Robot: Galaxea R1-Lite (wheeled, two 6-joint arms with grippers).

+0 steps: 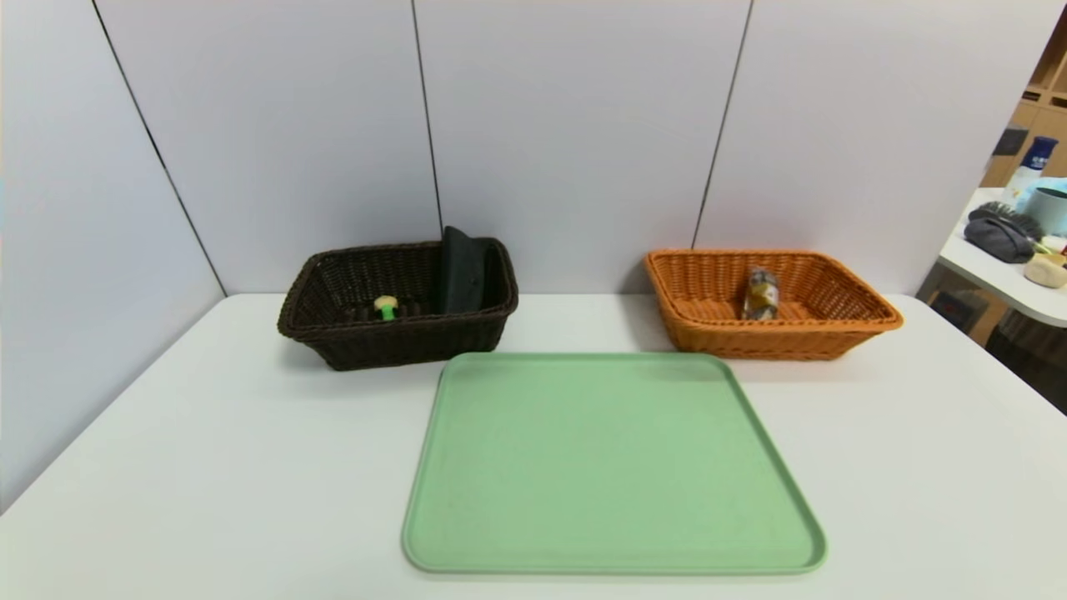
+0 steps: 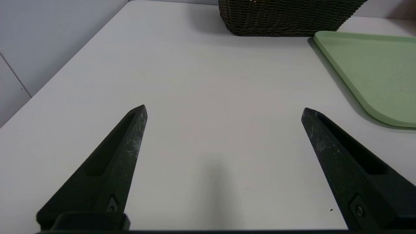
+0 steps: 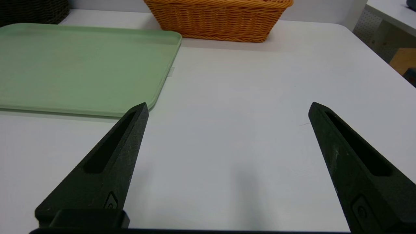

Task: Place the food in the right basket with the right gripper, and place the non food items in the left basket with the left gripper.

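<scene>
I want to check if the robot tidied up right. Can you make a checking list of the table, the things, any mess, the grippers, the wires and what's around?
Surface: white table, with a green tray holding nothing.
Job's things: spoon and black case in the dark basket; the case leans on its far wall. Snack in the orange basket.
Clutter: nothing seen on this table.
Grippers: left gripper open, over bare table beside the tray. Right gripper open, over bare table on the tray's other side. Neither holds anything.
Cables: nothing seen.
Surroundings: grey wall panels behind; a side table at the right with a bottle and other things.
</scene>
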